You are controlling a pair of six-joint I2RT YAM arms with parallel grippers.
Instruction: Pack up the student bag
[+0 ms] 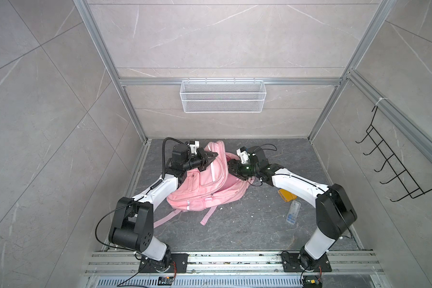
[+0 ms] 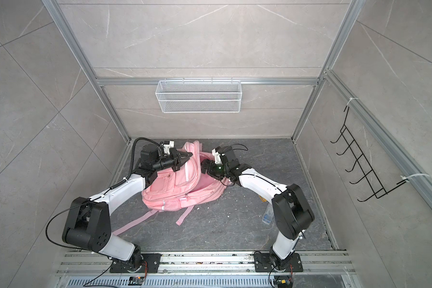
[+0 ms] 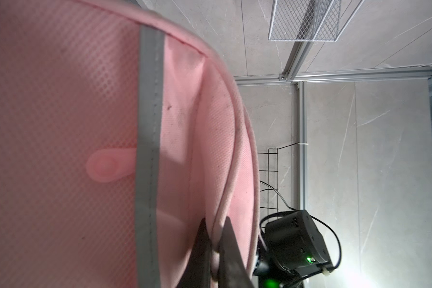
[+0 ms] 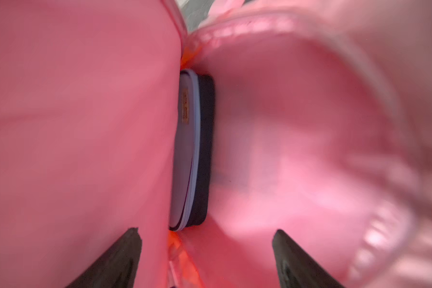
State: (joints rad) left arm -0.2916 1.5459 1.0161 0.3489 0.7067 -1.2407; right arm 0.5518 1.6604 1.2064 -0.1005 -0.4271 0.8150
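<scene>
The student bag (image 1: 200, 192) lies on the table (image 1: 247, 224) between both arms, with the left fingers (image 3: 203, 249) clamped on its raised opening rim and the right fingers (image 4: 115, 259) spread wide and empty inside the mouth, the pencil case (image 4: 192, 149) straight ahead, long axis in line with their reach.

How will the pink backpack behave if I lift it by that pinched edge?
Likely floppy: the backpack sags and creases below the left gripper. Its straps would probably trail. The pencil case inside may slide.
</scene>
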